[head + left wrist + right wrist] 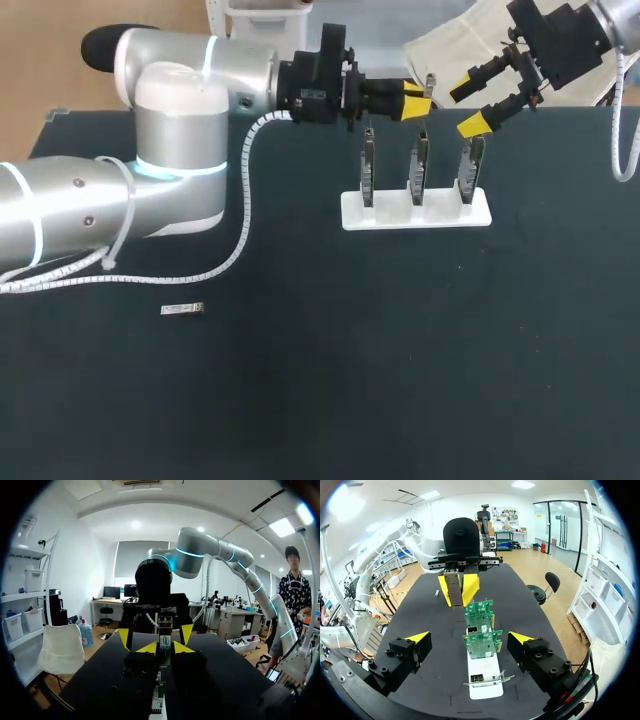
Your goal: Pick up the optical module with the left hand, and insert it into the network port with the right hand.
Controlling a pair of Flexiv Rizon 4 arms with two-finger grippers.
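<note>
Head view: left hand [420,102] pinches module [429,84] above the rack [415,214], long axis upright. Right hand [470,104] just beside it, spread wide, holding nothing. Spare module [183,309] lies flat on the worktop [400,350], well apart.

Left wrist: fingers clamp the module [165,647], upright, crosswise to the fingers.

Right wrist: right hand [470,639] spread; rack [484,680] ahead; left hand [457,589] beyond it grips the module [453,582].

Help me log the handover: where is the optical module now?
The optical module is clamped in the left gripper, upper middle of the head view. It is raised by the circuit boards on the white stand, facing the open right gripper.
</note>
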